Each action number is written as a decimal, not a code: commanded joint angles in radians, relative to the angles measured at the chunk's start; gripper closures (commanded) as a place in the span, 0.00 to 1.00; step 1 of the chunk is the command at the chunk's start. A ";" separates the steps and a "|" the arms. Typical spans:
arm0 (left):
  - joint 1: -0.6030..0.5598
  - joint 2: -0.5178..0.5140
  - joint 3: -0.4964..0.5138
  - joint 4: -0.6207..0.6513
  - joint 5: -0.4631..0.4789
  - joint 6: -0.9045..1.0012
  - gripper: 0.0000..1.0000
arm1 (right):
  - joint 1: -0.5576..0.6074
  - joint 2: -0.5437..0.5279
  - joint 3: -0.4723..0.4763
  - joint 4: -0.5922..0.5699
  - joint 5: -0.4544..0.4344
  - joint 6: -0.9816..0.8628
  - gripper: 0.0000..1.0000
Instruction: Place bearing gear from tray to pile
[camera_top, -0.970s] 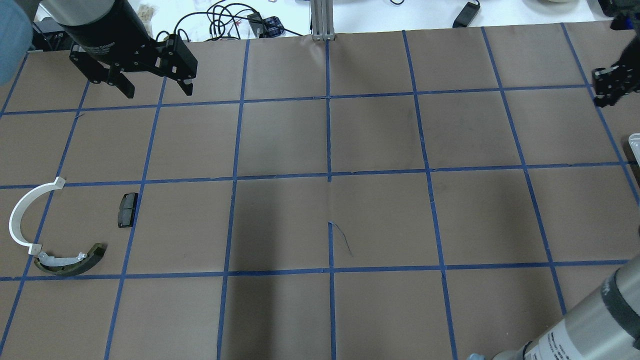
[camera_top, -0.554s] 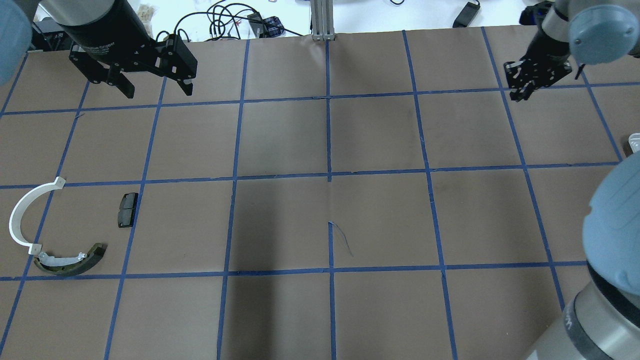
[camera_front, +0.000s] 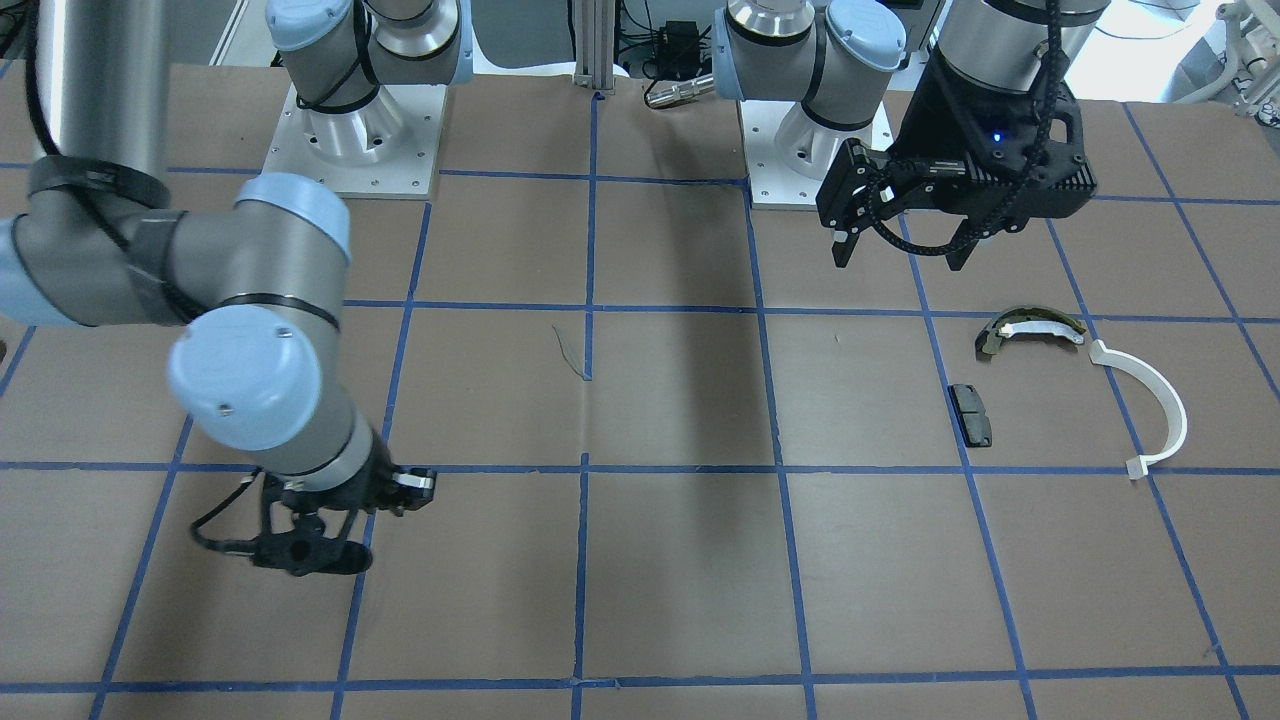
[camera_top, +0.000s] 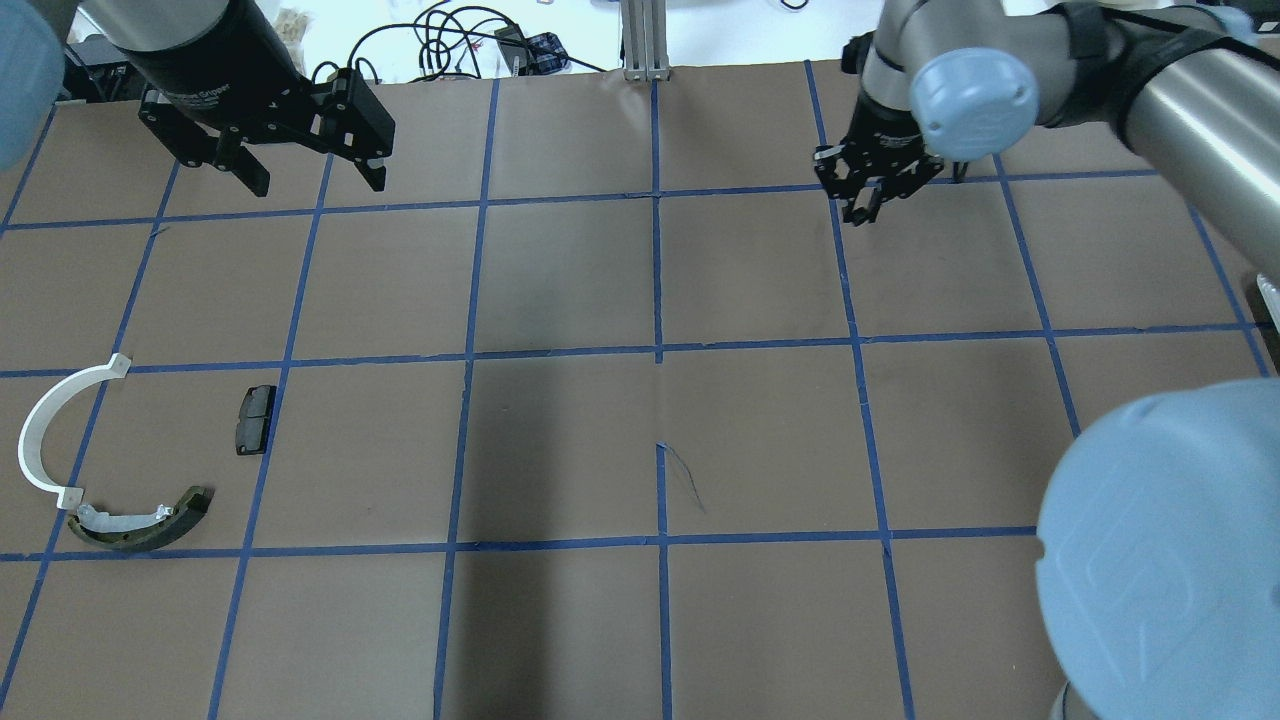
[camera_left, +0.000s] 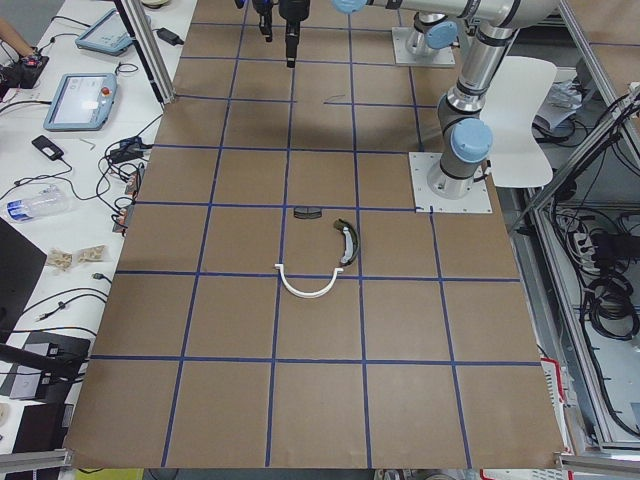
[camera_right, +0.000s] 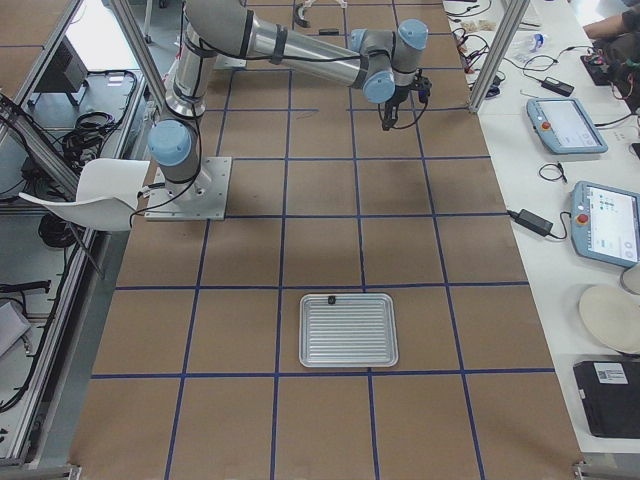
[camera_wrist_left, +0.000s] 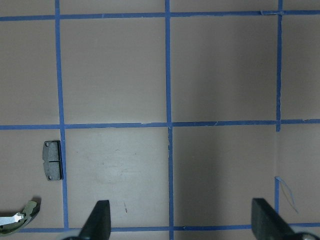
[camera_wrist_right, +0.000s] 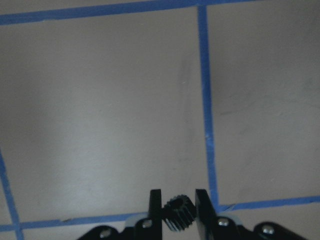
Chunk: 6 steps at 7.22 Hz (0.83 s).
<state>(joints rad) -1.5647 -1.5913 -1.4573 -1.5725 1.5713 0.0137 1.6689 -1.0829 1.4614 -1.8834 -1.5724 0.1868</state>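
Observation:
My right gripper (camera_wrist_right: 178, 198) is shut on a small black toothed gear (camera_wrist_right: 179, 212). It hangs over the far right-centre of the table in the overhead view (camera_top: 868, 205), far from the pile. The pile lies at the near left: a white half-ring strip (camera_top: 28, 430), an olive-and-white curved shoe (camera_top: 140, 530) and a small black pad (camera_top: 255, 420). My left gripper (camera_top: 315, 180) is open and empty, hovering beyond the pile. The left wrist view shows the pad (camera_wrist_left: 52, 160) and the tip of the shoe (camera_wrist_left: 17, 222).
The ribbed metal tray (camera_right: 350, 340) lies towards the table's right end, with one small black item (camera_right: 332, 299) at its edge. The brown table carries a blue tape grid. Cables and an aluminium post (camera_top: 645, 40) stand past the far edge.
My right arm has swept left from the table's right edge to the far right-centre, its gripper shut. The left arm and the pile have not moved.

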 joint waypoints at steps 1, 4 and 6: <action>0.000 0.001 0.000 -0.001 -0.001 0.000 0.00 | 0.142 0.000 0.087 -0.075 0.005 0.167 1.00; 0.000 0.001 0.006 -0.001 -0.010 0.000 0.00 | 0.262 0.011 0.165 -0.150 0.015 0.275 1.00; 0.005 -0.041 0.005 0.000 -0.011 0.000 0.00 | 0.296 0.034 0.168 -0.193 0.058 0.365 1.00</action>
<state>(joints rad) -1.5637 -1.6080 -1.4501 -1.5740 1.5620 0.0129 1.9422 -1.0599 1.6245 -2.0512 -1.5318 0.5021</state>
